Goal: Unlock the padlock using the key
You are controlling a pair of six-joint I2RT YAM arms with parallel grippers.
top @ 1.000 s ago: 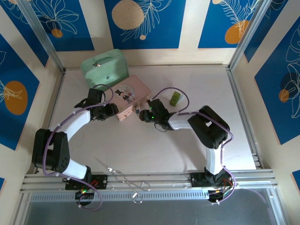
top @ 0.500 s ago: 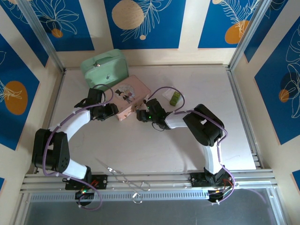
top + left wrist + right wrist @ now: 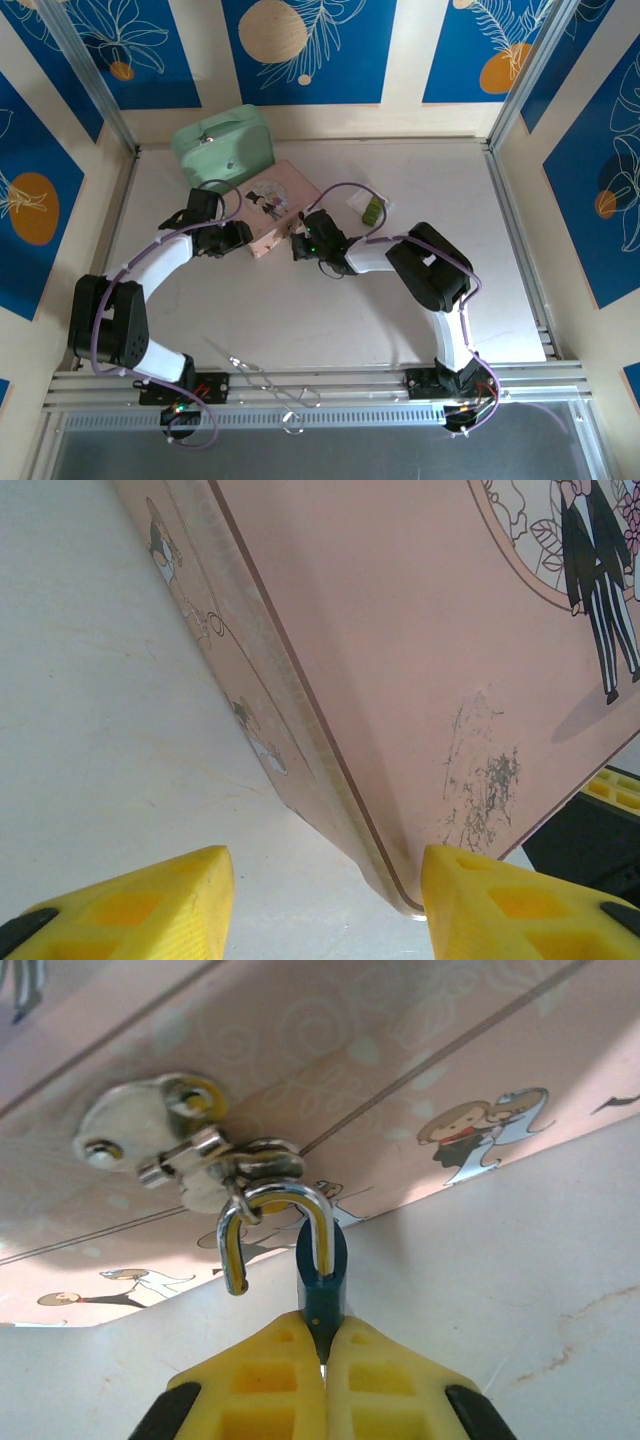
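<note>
- Left gripper (image 3: 320, 910): jaws spread, straddling the near corner of the pink tin (image 3: 420, 660).
- Padlock (image 3: 325, 1285): shackle hooked through the hasp (image 3: 215, 1155) on the tin's right side.
- Right gripper (image 3: 322, 1338): jaws pressed together, pinching the padlock's blue part.

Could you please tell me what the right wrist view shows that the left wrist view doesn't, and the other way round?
Right wrist view: the padlock, its shackle hooked through the hasp on the pink tin, with the right gripper shut on its blue part. Left wrist view: the left gripper, jaws apart with a corner of the tin between them, plus the lid's printed couple and scuffs. Shared: the pink tin and the white table.
</note>
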